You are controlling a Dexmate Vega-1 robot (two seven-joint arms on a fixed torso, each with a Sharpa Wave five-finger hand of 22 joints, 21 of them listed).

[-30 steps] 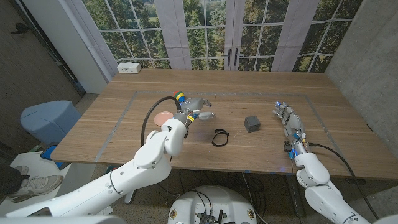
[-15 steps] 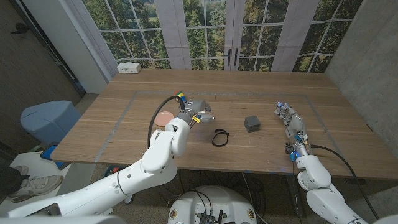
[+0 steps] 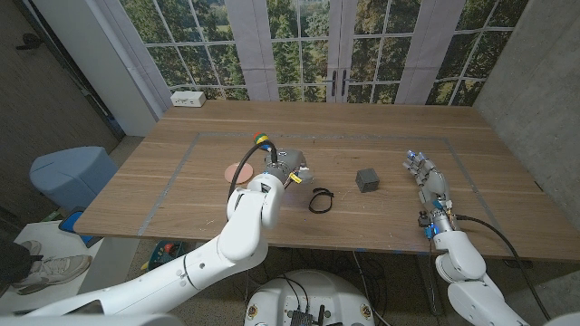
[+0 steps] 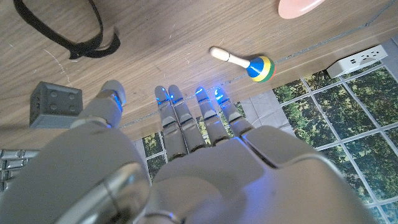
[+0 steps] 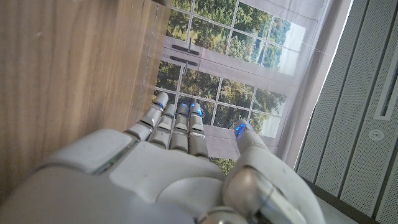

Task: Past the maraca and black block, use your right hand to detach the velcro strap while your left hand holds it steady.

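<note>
Wooden surface (image 3: 381, 226), grainy planks. Left hand (image 3: 288, 167) hangs beside the strap, fingers spread, holding nothing, likely closing in to steady it. Right hand (image 3: 428, 177) waits well apart, fingers straight, holding nothing. Black block (image 3: 366, 179), studded cube. Strap (image 3: 319, 199): limp black loop between them.

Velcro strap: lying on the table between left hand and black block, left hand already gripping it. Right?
Not gripping. The head view shows the velcro strap lying free between the left hand and the black block; the left wrist view shows its fingers apart, holding nothing.
</note>
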